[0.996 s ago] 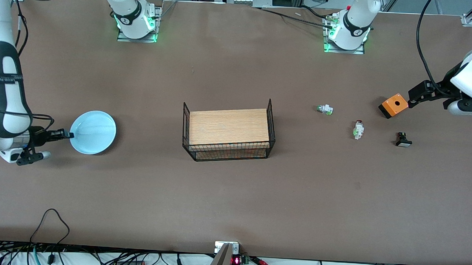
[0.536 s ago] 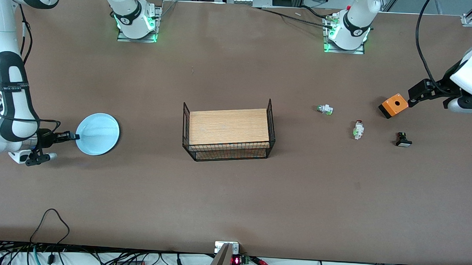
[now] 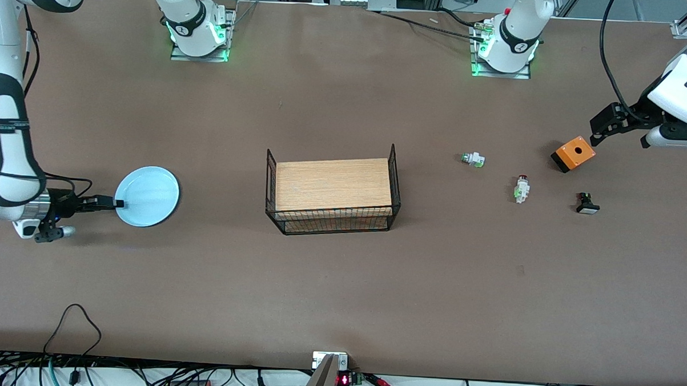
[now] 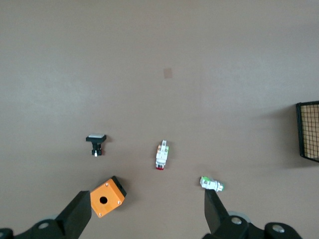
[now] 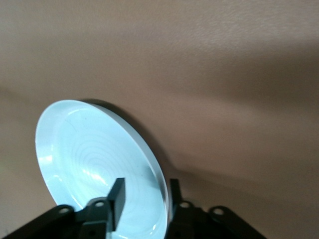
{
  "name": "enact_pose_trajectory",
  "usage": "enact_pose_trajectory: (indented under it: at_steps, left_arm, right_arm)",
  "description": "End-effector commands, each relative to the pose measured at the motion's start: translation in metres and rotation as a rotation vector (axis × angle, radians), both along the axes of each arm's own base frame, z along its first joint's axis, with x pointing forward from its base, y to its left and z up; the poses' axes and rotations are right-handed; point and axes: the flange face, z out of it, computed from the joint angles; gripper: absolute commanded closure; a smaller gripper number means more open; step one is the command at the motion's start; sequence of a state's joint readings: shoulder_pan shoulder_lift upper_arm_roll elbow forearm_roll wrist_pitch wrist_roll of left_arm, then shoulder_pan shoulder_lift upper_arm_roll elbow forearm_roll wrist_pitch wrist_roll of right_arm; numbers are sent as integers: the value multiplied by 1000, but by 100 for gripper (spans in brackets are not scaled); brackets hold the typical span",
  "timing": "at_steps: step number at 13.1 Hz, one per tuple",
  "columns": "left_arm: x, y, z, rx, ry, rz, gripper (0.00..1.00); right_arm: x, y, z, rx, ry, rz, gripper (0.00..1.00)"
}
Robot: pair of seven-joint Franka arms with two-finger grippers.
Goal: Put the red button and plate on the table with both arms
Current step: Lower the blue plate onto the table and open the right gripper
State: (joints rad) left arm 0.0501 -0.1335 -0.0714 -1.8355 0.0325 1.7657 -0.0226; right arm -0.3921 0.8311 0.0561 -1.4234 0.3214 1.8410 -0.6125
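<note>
The light blue plate (image 3: 147, 196) is at the right arm's end of the brown table (image 3: 340, 284). My right gripper (image 3: 117, 203) is opening around its rim. In the right wrist view the plate (image 5: 94, 159) is tilted, with one finger over its inside and the other outside the rim; the right gripper (image 5: 145, 199) is letting it go on the table. The red button (image 3: 522, 189) lies on the table toward the left arm's end and shows in the left wrist view (image 4: 161, 155). My left gripper (image 3: 600, 130) is open and empty, above the table beside an orange box; it also shows in the left wrist view (image 4: 145, 216).
A wire-mesh basket with a wooden board (image 3: 332, 192) stands mid-table; its mesh edge (image 4: 309, 130) shows in the left wrist view. Around the red button lie a green-capped switch (image 3: 472, 159), a black switch (image 3: 587, 204) and the orange box (image 3: 573, 153).
My right gripper has carried the plate a little toward the basket. My left gripper has moved away from the orange box, toward the robots' bases.
</note>
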Motion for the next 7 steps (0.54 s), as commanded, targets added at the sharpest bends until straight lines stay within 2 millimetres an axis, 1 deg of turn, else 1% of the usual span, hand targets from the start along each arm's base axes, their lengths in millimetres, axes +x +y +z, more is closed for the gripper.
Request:
enact_pose_trajectory:
  at_steps: [1, 2, 3, 4, 5, 6, 7]
  left_arm:
    - [2, -1, 11, -23, 10, 7, 0]
    - [7, -3, 17, -25, -2, 6, 0]
    - [12, -2, 17, -31, -4, 13, 0]
    - [14, 1, 22, -69, -15, 46, 0]
    - [17, 2, 24, -83, -20, 94, 0]
    - [17, 2, 27, -82, -23, 110, 0]
    - [14, 3, 30, -82, -3, 110, 0]
  right_arm:
    - [5, -1, 13, 61, -38, -23, 13]
    - [6, 0, 18, 63, -37, -16, 10]
    - [9, -1, 28, 63, -43, -5, 8]
    - [18, -7, 50, 64, -60, 2, 8]
    - [26, -7, 76, 70, -67, 24, 8]
    - [36, -5, 105, 68, -87, 45, 8]
    - [46, 5, 134, 51, -102, 84, 8]
